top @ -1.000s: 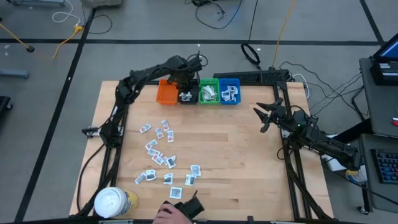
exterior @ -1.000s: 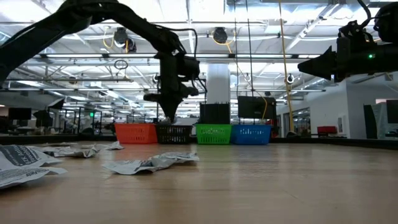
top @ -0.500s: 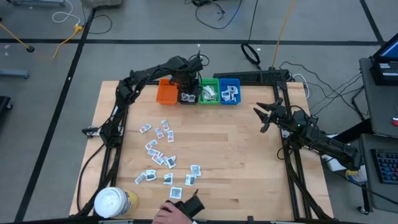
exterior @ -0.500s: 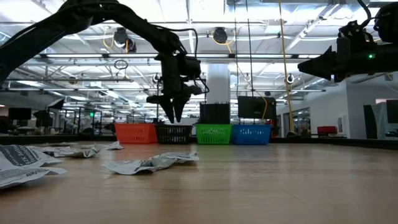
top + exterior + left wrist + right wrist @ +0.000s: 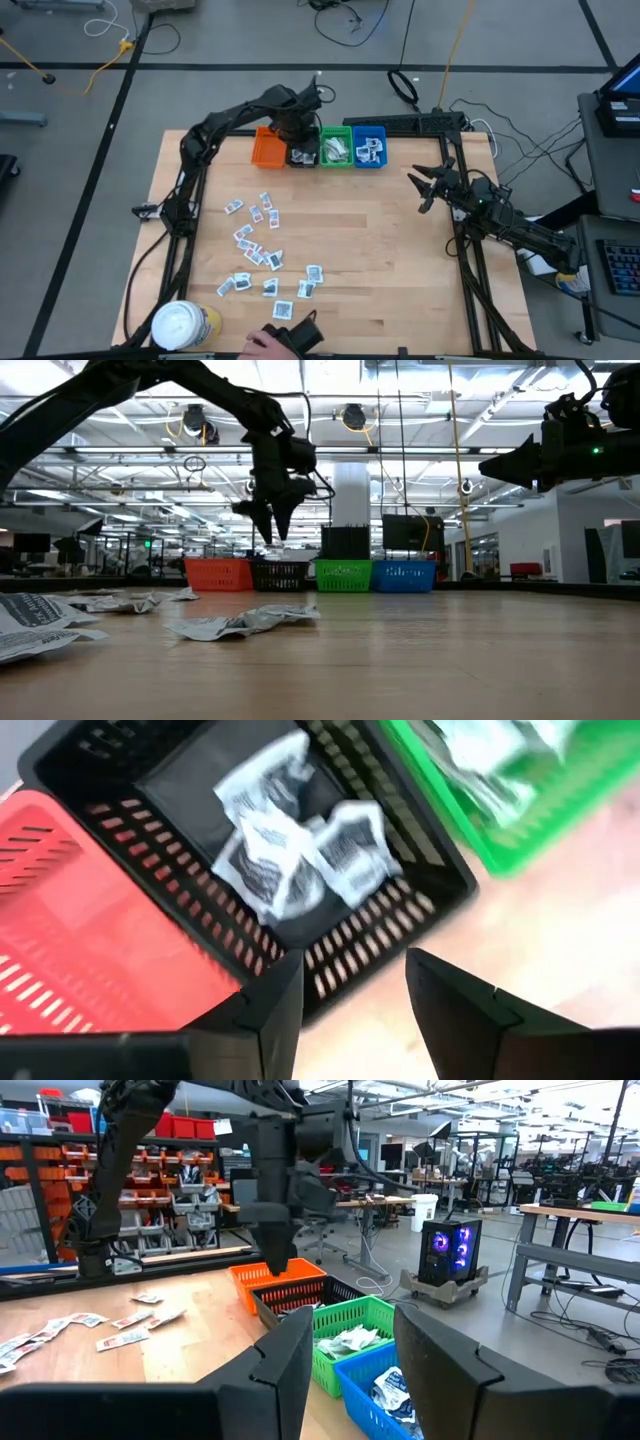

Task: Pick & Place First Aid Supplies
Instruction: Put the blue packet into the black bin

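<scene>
A wooden bench (image 5: 400, 250) in a large workshop hall, with four bins in a row along its far edge: orange bin (image 5: 267, 150), black bin (image 5: 300, 154), green bin (image 5: 335, 147), blue bin (image 5: 369, 146). My left gripper (image 5: 297, 127) hangs over the black bin, fingers pointing down and parted, holding nothing; the left wrist view looks between those fingers onto three white sachets (image 5: 290, 850) with dark print lying in the bin's bottom. The unsorted first aid supplies (image 5: 258, 250) lie scattered flat on the bench's left half, well apart from this gripper and on its near side, running from mid-bench toward the near edge; most are oblong white packets, so I judge that the long axis governs the grasp. My left arm is the nearer one to that scatter: it arches from its base at the left edge up and across to the bins, wrist bent downward. My right gripper (image 5: 428, 186) waits above the bench's right edge, fingers spread and empty, aimed left toward the bins. A yellow tub (image 5: 185, 325) with a white lid stands at the near left corner, and a person's hand (image 5: 265, 343) shows at the near edge.
</scene>
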You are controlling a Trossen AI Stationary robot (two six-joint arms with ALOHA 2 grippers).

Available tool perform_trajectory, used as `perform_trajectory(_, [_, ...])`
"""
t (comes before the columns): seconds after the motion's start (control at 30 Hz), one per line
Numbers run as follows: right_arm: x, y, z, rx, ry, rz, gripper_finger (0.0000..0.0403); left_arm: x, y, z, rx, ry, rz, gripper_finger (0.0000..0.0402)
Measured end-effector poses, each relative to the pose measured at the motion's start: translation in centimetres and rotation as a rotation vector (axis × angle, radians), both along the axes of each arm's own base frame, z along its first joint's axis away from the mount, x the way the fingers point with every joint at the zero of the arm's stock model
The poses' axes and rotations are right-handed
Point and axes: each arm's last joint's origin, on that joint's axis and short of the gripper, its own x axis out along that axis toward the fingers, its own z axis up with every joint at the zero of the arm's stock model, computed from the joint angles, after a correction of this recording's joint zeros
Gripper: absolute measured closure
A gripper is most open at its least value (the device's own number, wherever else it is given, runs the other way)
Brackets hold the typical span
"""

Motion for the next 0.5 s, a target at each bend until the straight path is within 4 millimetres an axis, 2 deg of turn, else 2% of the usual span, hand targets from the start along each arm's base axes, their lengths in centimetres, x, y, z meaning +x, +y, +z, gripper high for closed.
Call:
perform_trajectory(0.33, [0.0,0.0,0.0,0.000,0.000,0.000,0.0264,-0.8,-2.6,0.9,-0.090,0.124,-0.162,0.0218])
perform_trajectory(0.43, [0.0,0.0,0.0,0.000,0.000,0.000,0.0264,-0.2,-3.4,0.9,-0.081,0.118,-0.181,0.0218])
perform_trajectory(0.5, [0.0,0.0,0.0,0.000,0.000,0.000,0.0264,0.6,-4.7,0.9,-0.075,0.119,-0.245,0.0218])
